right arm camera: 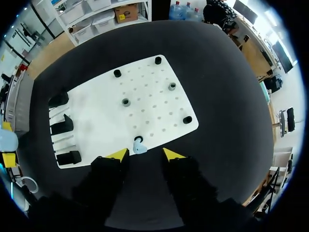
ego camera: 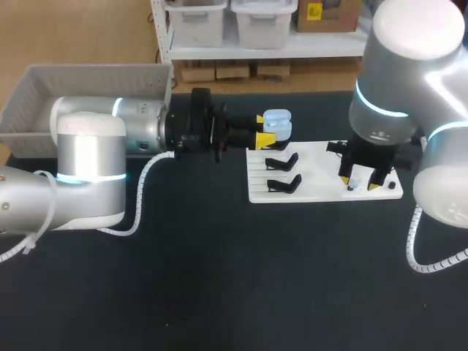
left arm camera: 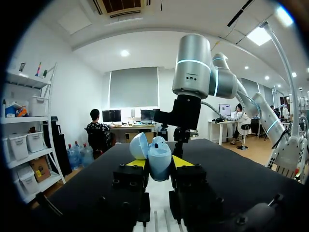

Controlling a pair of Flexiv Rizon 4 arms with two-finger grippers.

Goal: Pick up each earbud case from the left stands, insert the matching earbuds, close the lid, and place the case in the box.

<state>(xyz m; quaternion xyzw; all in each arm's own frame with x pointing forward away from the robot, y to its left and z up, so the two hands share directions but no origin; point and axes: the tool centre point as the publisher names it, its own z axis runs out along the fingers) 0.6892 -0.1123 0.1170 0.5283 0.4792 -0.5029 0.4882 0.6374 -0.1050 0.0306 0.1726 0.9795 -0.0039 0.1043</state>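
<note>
Firmly, left jaws clamp the glossy egg-shaped case (left arm camera: 159, 163) — lid (left arm camera: 138, 145) open — right jaws gape over white pegboard (right arm camera: 104, 113).

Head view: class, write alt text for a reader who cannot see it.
The left gripper holds an open pale blue earbud case beside a white pegboard with black stands. The open right gripper hangs over a small pale blue earbud on the board's right end.

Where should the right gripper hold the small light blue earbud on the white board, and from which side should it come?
Take the small light blue earbud by the two sides of its body, from straight above, I think. It sits at the edge of the white perforated board, with bare board on both sides, and the right gripper hangs over it with jaws open.
</note>
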